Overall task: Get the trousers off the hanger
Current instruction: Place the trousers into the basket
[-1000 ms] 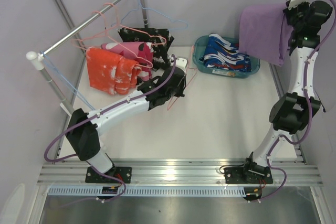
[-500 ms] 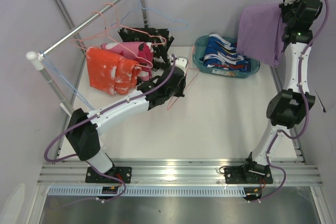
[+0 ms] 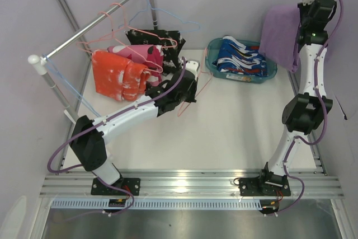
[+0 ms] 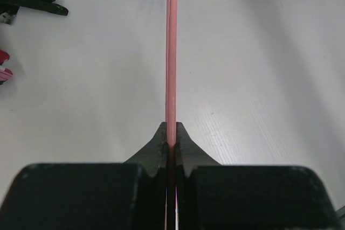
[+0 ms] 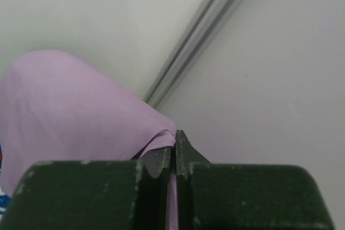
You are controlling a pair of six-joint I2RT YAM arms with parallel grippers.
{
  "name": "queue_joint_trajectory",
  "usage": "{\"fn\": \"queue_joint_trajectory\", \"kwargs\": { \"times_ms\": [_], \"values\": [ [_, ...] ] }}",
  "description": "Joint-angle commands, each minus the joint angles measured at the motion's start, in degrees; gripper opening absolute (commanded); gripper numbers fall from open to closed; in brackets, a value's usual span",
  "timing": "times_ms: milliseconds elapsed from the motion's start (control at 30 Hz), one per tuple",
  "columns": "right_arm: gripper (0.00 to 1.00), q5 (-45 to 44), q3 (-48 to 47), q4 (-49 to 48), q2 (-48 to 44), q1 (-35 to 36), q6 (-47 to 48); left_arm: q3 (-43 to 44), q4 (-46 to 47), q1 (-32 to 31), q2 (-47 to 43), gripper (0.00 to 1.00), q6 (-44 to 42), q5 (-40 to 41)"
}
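A white desk (image 3: 235, 132) fills the middle of the top view, and a teal plastic basket (image 3: 209, 55) sits on it toward the upper right. A metal clothes rail (image 3: 84, 27) with white end caps slants across the upper left. A ribbed aluminium mounting rail (image 3: 190, 182) runs along the bottom edge.

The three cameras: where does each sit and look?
Top external: above and behind, looking down at the table; both arms show.
Left wrist: looks along the left fingers, shut on a pink hanger.
Right wrist: looks past the right fingers, shut on the lavender trousers, towards the wall.
Shared: top and right wrist both show those trousers.
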State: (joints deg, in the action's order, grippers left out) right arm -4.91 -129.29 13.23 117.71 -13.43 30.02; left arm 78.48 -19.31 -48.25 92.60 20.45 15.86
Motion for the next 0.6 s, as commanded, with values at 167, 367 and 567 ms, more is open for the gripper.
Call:
{"fn": "queue_joint_trajectory", "kwargs": {
  "times_ms": [167,367,567],
  "values": [
    [0.0,-9.9,-3.2,-9.9,-0.7,4.2,2.4,-1.5,3.4,0.8,-1.8,0.0,-0.3,-1.1],
    [0.0,-13.2,1.6,-11.7,1.8,10.4,4.5,-3.3,3.8,1.1,-3.7,0.0,0.0,-0.9],
    [0.0,-16.0,7.0,-10.3,3.9,19.8,6.7,-6.7,3.9,1.6,-7.3,0.0,-0.1,-0.3]
  ]
}}
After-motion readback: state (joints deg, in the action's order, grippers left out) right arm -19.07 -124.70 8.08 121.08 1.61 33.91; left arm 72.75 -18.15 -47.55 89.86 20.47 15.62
